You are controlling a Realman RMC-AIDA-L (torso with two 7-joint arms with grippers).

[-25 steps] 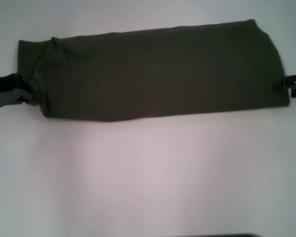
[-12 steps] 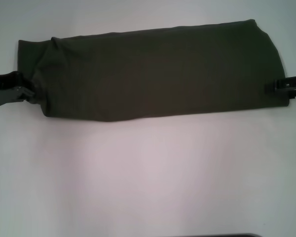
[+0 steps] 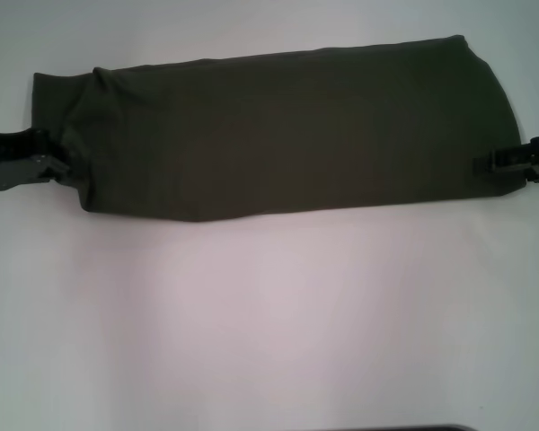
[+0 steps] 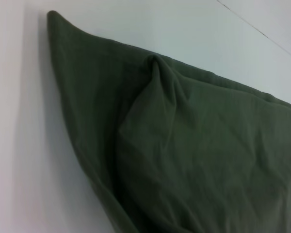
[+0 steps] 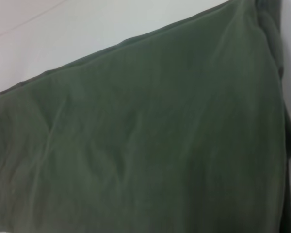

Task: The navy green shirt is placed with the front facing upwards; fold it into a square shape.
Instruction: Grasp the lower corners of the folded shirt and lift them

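Shirt (image 3: 278, 130) lies folded into a long band between both grippers: left gripper (image 3: 56, 168) at one end, right gripper (image 3: 487, 162) at the other, grip on either unclear.

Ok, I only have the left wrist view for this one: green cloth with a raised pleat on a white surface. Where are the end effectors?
Observer: The head view shows the left end effector at the left short end of the navy green shirt, the right end effector at the opposite end.
Operator: What shape is the shirt overall?
Observer: A long band lying across the white table, not yet a square.
Operator: Any lettering facing up?
Observer: None is visible in the head view, and the right wrist view shows only plain cloth.
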